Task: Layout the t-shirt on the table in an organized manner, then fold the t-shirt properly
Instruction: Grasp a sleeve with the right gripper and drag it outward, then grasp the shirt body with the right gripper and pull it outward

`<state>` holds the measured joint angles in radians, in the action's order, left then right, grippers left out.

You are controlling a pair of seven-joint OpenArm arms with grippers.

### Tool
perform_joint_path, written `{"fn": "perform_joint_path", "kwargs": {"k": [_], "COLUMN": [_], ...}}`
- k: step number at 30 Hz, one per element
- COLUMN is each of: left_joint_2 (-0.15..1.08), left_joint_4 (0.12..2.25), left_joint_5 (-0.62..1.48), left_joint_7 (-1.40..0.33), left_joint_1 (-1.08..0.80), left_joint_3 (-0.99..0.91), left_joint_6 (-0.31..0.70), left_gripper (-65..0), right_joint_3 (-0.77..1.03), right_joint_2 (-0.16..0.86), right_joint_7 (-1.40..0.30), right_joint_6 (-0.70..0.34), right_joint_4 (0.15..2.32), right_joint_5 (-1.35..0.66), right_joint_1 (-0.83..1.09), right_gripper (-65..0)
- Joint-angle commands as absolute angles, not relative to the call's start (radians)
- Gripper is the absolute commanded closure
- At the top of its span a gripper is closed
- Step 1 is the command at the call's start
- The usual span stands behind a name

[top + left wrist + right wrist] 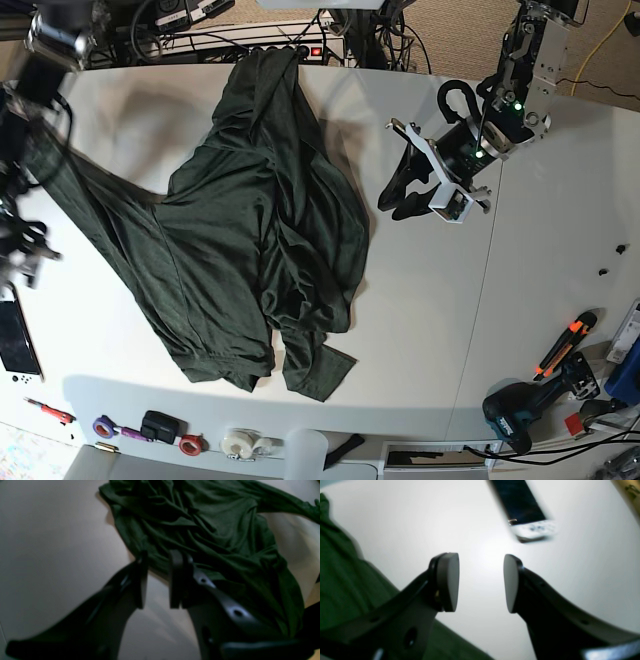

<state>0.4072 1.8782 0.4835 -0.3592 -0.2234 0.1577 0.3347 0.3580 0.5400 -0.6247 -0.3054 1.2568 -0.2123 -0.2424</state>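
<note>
The dark green t-shirt (250,220) lies crumpled and partly spread across the white table (420,320), with one sleeve stretched toward the left edge and its hem bunched near the front. My left gripper (398,200) hovers just right of the shirt. In the left wrist view the left gripper (158,580) stands open at the edge of the wrinkled shirt (212,530), holding nothing. At the table's left edge my right gripper (28,250) is beside the stretched sleeve. Seen from the right wrist, this gripper (480,582) is open over bare table, with the shirt (340,580) to its left.
A dark-screened handheld device (15,345) lies at the left edge, also seen as the device (525,512) ahead of the right gripper. Tape rolls (240,440), a drill (520,410) and an orange-handled tool (565,340) line the front. A thin seam (480,300) crosses the table's right side.
</note>
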Motion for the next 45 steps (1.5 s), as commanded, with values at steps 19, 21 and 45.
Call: {"fn": "perform_joint_path", "kwargs": {"k": [19,21,45], "left_joint_2": [0.413,0.413,0.413], "left_joint_4": [1.894,1.894,1.894], "left_joint_5": [0.479,0.472,0.472], "left_joint_7": [-0.333,-0.333,-0.333], "left_joint_1": [-0.216,-0.216,-0.216], "left_joint_3": [0.154,0.154,0.154], "left_joint_6": [0.342,0.342,0.342], "left_gripper": [-16.0,-16.0,-16.0], "right_joint_3": [0.018,0.018,0.022], "right_joint_2": [0.257,0.243,0.246], "right_joint_7": [-0.183,-0.182,-0.051], "right_joint_6": [-0.271,-0.263,-0.038], "right_joint_4": [0.403,0.403,0.404], "right_joint_5": [0.066,0.084,0.060], "right_joint_1": [-0.775,-0.766,-0.707], "right_gripper": [-28.6,-28.6,-28.6]}}
